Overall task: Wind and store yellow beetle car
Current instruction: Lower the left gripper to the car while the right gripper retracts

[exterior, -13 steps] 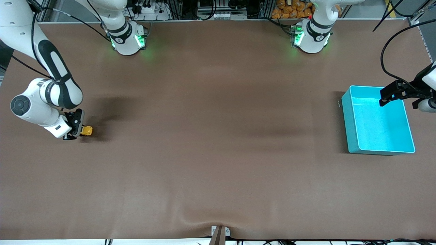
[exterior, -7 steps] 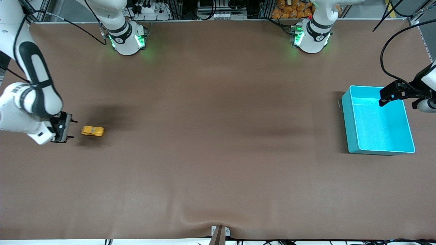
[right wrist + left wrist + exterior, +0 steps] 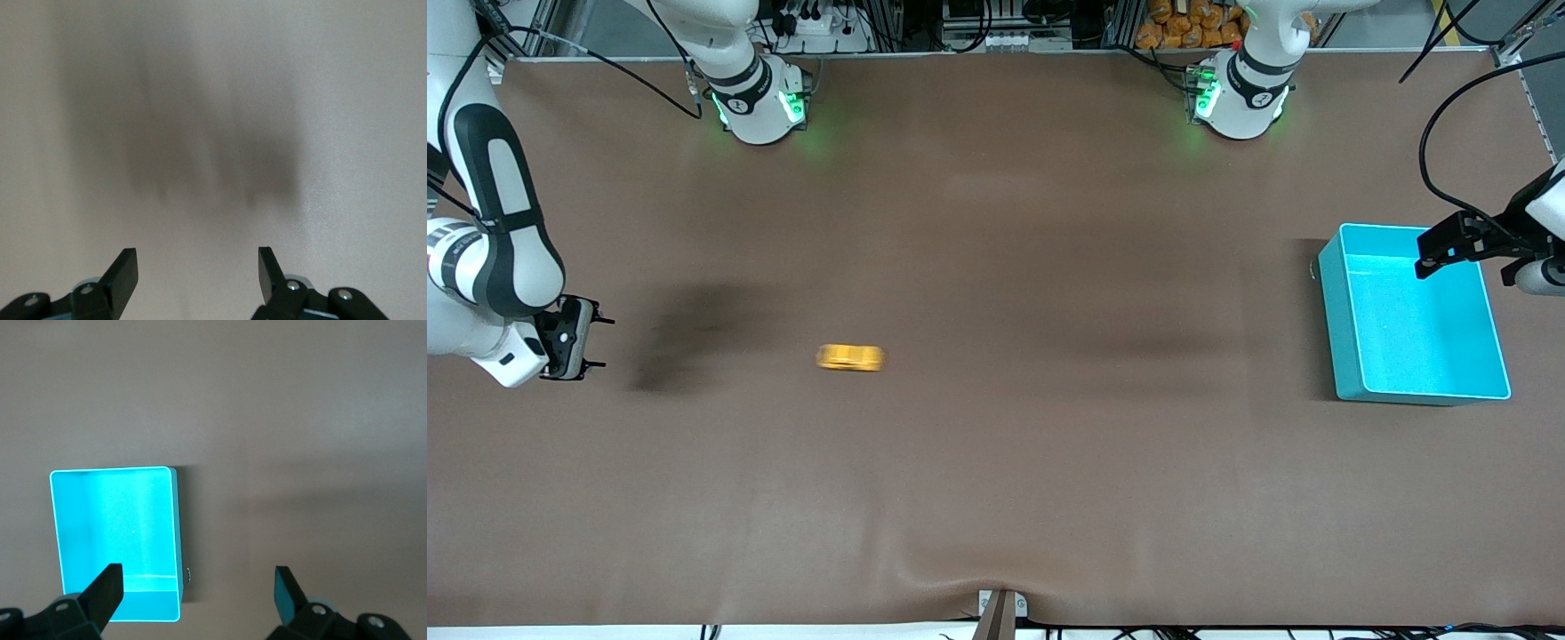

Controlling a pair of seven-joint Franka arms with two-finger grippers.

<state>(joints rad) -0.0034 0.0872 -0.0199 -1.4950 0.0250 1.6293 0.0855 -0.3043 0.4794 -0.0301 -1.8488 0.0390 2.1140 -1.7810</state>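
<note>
Front view: small yellow-orange beetle-shaped toy car (image 3: pixel 851 357) sits on the brown table mat (image 3: pixel 996 462), left of frame centre, smeared by motion blur, nothing touching it. Right gripper (image 3: pixel 596 342) is at the far left edge of frame, mid-height, over bare mat at the right arm's end of the table, well apart from the car; fingers parted, holding nothing. Open-topped cyan plastic bin (image 3: pixel 1334 320) stands at the right of frame, mid-height, at the left arm's end, well apart from the car. Left gripper (image 3: pixel 1427 262) is over the bin's upper right corner in frame; arm waits.

Left wrist view: left gripper (image 3: pixel 197 592) w/ both black fingers along the bottom edge, spread wide, nothing between them. Cyan bin (image 3: pixel 175 520) below in lower-left of frame, inside looks bare; mat elsewhere.

Right wrist view: right gripper (image 3: pixel 197 272) fingers at bottom edge, apart, nothing gripped. Only mat w/ a soft dark shadow (image 3: pixel 200 147) across frame centre; car not visible here.
</note>
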